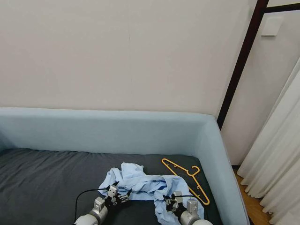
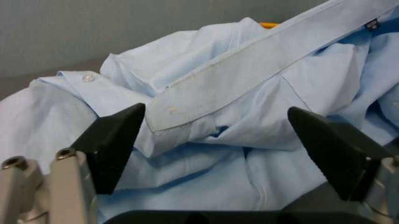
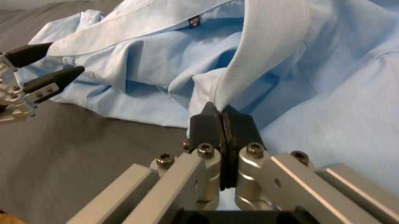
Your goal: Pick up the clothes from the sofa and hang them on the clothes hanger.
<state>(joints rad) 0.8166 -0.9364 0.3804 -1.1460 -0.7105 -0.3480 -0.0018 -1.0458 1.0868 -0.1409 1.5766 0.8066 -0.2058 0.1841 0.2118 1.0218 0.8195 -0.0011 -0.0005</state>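
Observation:
A crumpled light blue shirt [image 1: 140, 183] lies on the dark seat of the sofa [image 1: 47, 183]. An orange clothes hanger [image 1: 187, 180] lies flat beside it, toward the sofa's right arm. My right gripper [image 1: 169, 201] sits at the shirt's near right edge and is shut on a fold of the shirt [image 3: 249, 70], pinched between its black pads [image 3: 206, 126]. My left gripper [image 1: 117, 194] hovers at the shirt's near left edge, open, with the collar band [image 2: 249, 70] spread between its fingers [image 2: 115, 140]. The right wrist view also shows the left gripper [image 3: 37, 65] farther off.
The pale blue sofa back [image 1: 103, 129] and right arm [image 1: 220, 168] wall in the seat. A white wall rises behind. A dark door frame [image 1: 239, 65] and white curtains [image 1: 276, 159] stand at the right. The seat to the left is bare.

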